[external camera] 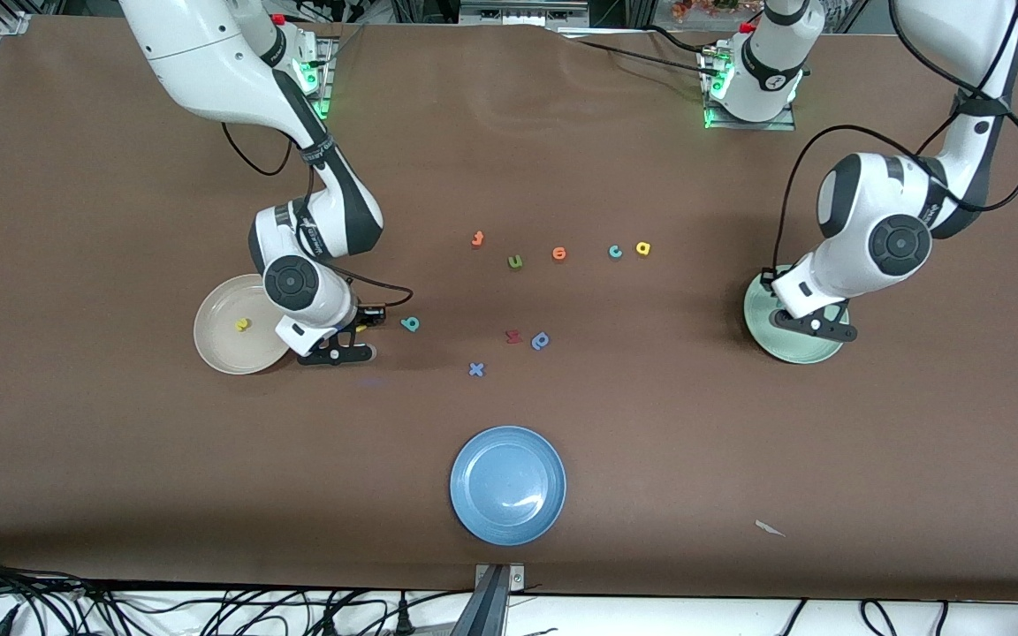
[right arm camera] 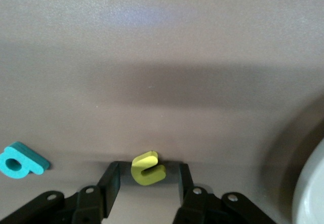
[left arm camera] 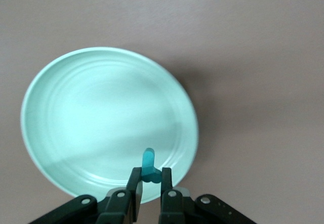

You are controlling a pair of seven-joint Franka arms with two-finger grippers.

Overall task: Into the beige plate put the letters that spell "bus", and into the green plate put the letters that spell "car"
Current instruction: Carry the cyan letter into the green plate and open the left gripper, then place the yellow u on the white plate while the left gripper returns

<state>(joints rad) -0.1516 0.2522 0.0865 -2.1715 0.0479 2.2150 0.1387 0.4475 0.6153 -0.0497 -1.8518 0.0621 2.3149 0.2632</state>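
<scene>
Your right gripper (right arm camera: pixel 147 183) straddles the yellow foam "s" (right arm camera: pixel 147 168) on the brown counter (external camera: pixel 650 424), jaws apart, not gripping. Your left gripper (left arm camera: pixel 150 183), clamped on the teal foam "r" (left arm camera: pixel 148 164), hangs over the pale green plate (left arm camera: pixel 76 112); release next.

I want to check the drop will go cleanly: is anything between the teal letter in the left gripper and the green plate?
Nothing visible. The left gripper is shut on the teal letter and hangs over the green plate, near its rim. The plate's surface below shows bare, with no other letter on it.
</scene>
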